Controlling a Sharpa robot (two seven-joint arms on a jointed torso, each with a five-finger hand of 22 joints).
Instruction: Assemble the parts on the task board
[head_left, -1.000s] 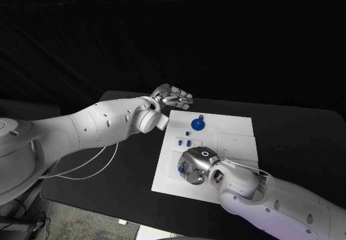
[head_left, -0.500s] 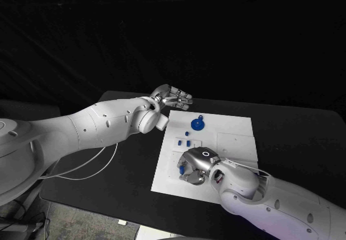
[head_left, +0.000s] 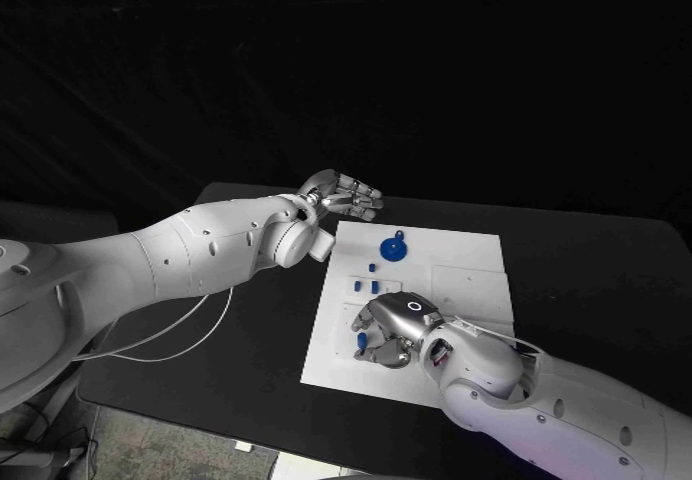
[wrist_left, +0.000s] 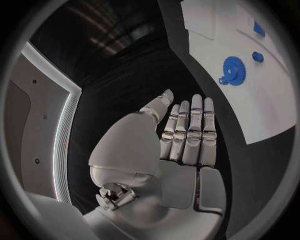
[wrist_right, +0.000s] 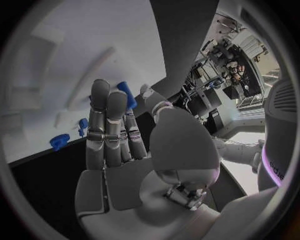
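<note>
Task board (head_left: 469, 262) mid-table, left robot hand (head_left: 343, 194) open beyond its far corner, right robot hand (head_left: 387, 327) open above near-edge parts (head_left: 364, 342).

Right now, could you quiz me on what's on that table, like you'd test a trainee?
1. True or false: the left hand holds a blue part.
2. Which hand is over the board? A) left B) right C) both
3. Fill in: the gear near the board's far end is coloured ____.

Key: 1. False: its fingers are extended with nothing in them, off the board's far corner. 2. B: the right hand is over the near end, by the small parts. 3. Blue.
</note>
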